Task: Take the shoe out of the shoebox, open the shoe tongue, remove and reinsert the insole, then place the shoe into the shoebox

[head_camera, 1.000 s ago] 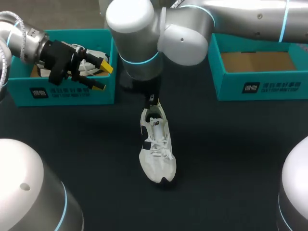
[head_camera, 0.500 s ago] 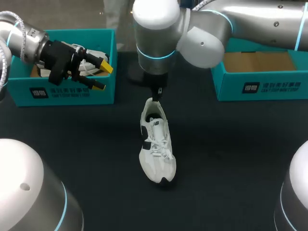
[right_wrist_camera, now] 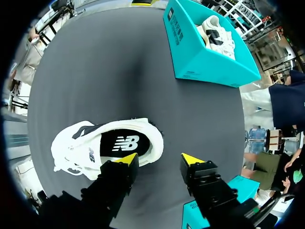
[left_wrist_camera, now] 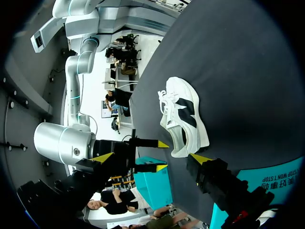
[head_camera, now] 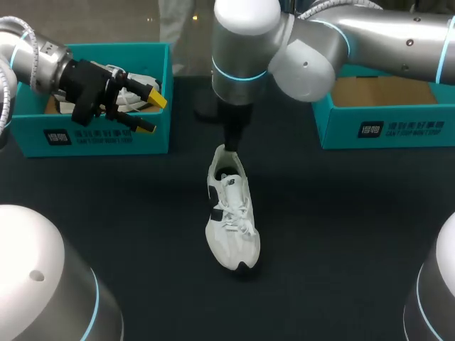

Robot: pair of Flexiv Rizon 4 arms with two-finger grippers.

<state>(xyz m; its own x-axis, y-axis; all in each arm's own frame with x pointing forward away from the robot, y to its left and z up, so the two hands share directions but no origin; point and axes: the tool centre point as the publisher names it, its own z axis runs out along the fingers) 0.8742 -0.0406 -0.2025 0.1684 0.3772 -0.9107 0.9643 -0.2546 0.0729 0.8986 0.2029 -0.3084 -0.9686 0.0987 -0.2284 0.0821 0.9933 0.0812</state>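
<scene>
Shoe (head_camera: 231, 220) on table (head_camera: 341, 234) mid-frame, long axis vertical, heel uppermost | my right fingers (right_wrist_camera: 125, 160) spread just over the heel, nearest | my left fingers (head_camera: 158, 99) spread at upper-left shoebox (head_camera: 99, 136), well apart

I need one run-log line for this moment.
shoe: on table | right gripper: open, at heel | left gripper: open, empty, at left box

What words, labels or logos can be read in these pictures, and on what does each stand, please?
Left shoebox, front wall: white emblem and a line of print, too small to read surely.
Right shoebox, front wall: the same, too small.
Insole inside the shoe: a white brand logo, left unquoted.
Shoe's side: small logo, blurred.
No numbers or signs.
</scene>
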